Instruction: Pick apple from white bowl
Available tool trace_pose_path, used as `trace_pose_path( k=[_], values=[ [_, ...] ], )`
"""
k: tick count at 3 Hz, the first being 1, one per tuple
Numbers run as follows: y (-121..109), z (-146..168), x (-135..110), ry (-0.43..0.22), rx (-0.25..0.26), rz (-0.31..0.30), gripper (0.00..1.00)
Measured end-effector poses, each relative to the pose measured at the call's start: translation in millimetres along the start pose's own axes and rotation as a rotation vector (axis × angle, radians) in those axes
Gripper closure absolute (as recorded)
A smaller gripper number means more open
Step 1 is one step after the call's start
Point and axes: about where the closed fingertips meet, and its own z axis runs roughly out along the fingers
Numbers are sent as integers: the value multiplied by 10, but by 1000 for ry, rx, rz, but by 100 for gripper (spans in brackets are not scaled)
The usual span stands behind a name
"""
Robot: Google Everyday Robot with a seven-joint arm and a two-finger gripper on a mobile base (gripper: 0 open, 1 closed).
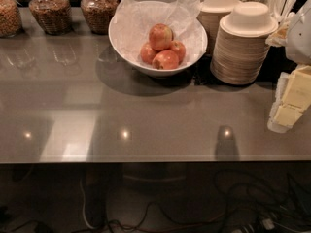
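Hand (291, 98) at right edge over bench (146, 115), well apart from bowl (119, 42); wide open. Apples (163, 50) piled mid-bowl on paper (133, 18). Top apple (160, 36) sits clear of the rest, prob. easiest pick.

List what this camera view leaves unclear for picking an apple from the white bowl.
Tool: partly cut off by right edge.
Apples: top ones hide any beneath; count unsure.
White bowl: bottom covered by paper.
Jars: tops cut by upper edge.
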Motion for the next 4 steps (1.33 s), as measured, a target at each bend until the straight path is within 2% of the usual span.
trace_pose_path(
  k=[2, 3, 4],
  values=[
    [-32, 8, -31, -24, 14, 3, 0],
    [-196, 195, -201, -155, 65, 41, 0],
    [-501, 364, -466, -286, 144, 76, 0]
  ],
)
